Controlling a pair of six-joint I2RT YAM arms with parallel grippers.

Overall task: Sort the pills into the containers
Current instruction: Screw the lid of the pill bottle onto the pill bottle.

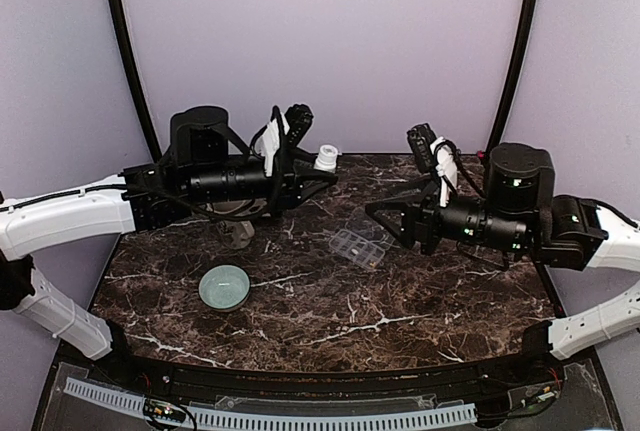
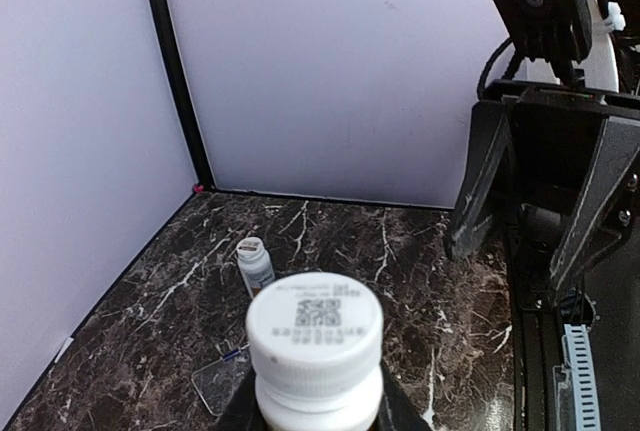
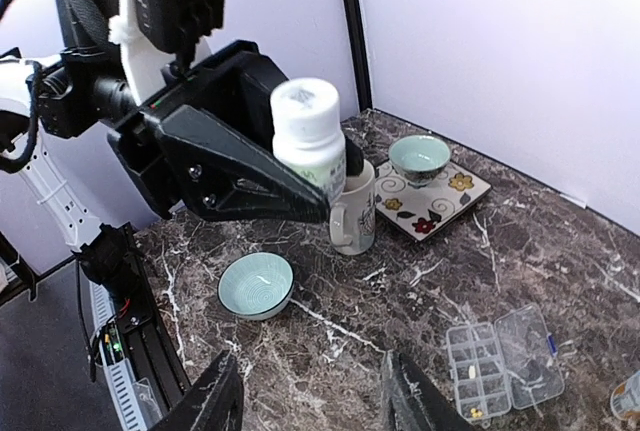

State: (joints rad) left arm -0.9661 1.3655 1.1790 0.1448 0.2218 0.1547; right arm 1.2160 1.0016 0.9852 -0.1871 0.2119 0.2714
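Holds white-capped pill bottle (image 3: 305, 146) aloft in closed left claw (image 3: 316, 189), right claw (image 3: 312, 396) spread empty near open-lidded organiser box (image 3: 503, 359) on counter (image 1: 300, 321); likely needs cap (image 3: 303, 99) twisted off next, before any pouring.

The bowl (image 1: 224, 287) lies left of the pill organiser (image 1: 360, 246).

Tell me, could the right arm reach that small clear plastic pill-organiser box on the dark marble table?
Probably yes: the right gripper is open and empty, the clear pill-organiser box lies unobstructed close by, and the left gripper holds its white pill bottle well aside.
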